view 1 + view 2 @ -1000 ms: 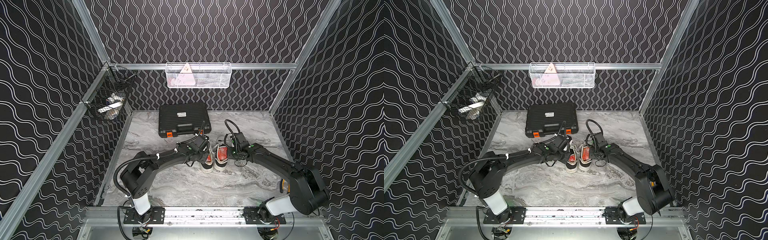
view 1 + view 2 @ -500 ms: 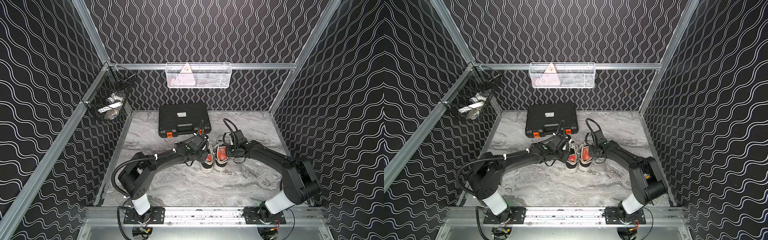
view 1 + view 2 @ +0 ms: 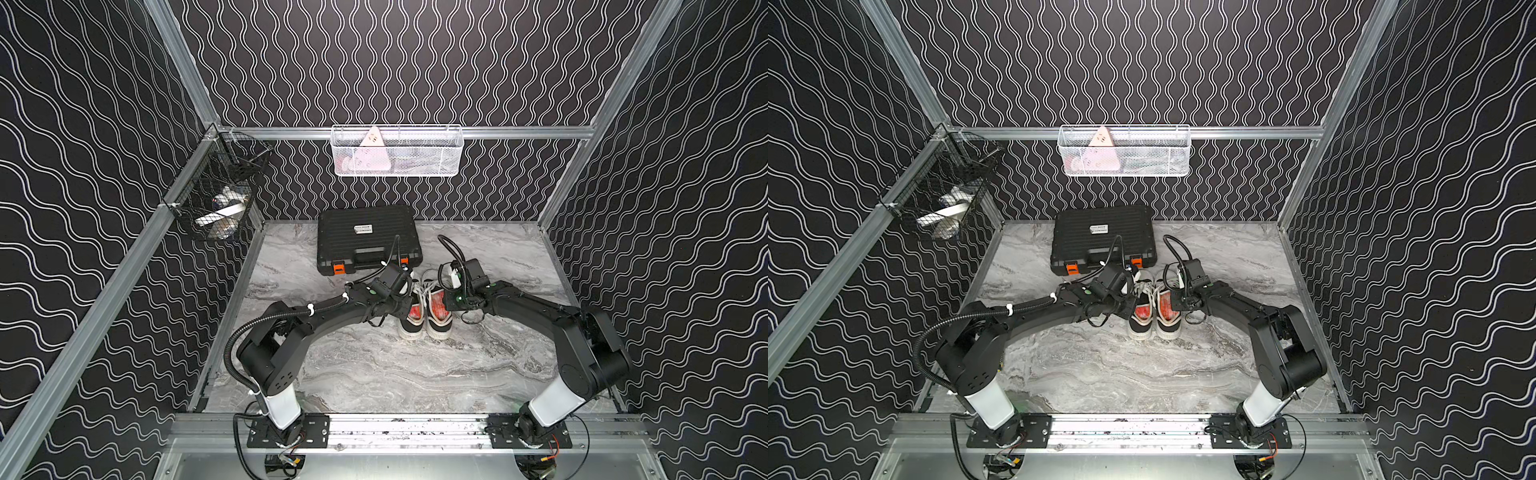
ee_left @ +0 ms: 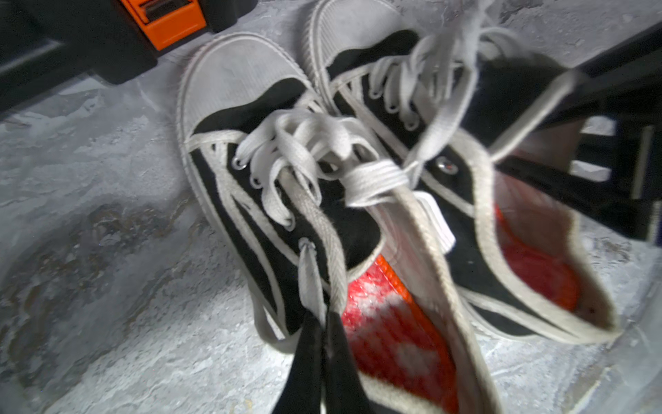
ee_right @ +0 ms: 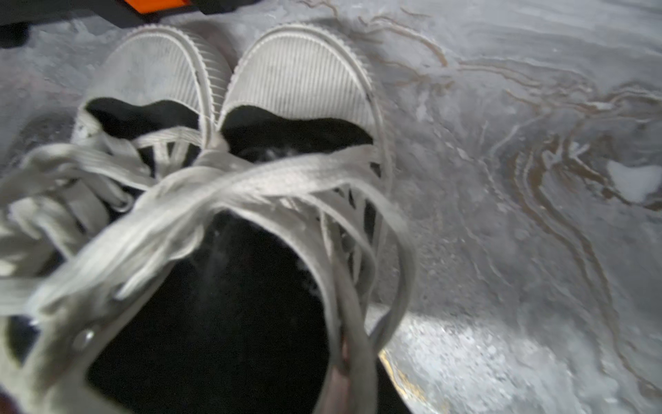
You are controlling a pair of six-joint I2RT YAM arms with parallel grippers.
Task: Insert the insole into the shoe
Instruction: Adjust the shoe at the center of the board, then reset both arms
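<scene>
Two black sneakers with white laces stand side by side, toes to the rear: the left shoe [image 3: 412, 322] [image 3: 1140, 326] [image 4: 250, 107] and the right shoe [image 3: 437, 326] [image 3: 1168, 326] [image 5: 301, 75]. A red-orange insole lies inside each one [image 3: 415, 311] [image 3: 1166, 308] [image 4: 390, 333]. My left gripper [image 3: 405, 306] [image 4: 324, 317] is shut on the left shoe's outer side wall, with a lace. My right gripper [image 3: 446, 300] [image 5: 353, 372] straddles the right shoe's outer wall. Its jaws stand partly open.
A black tool case [image 3: 368, 245] with orange latches lies just behind the shoes' toes. A white wire basket [image 3: 397, 151] hangs on the rear wall. A black wire basket [image 3: 220, 203] hangs on the left rail. Marble tabletop [image 3: 374, 374] stretches in front of the shoes.
The right arm's elbow has swung slightly and its wrist has shifted a little at the right shoe. The left arm and both shoes have stayed in place.
</scene>
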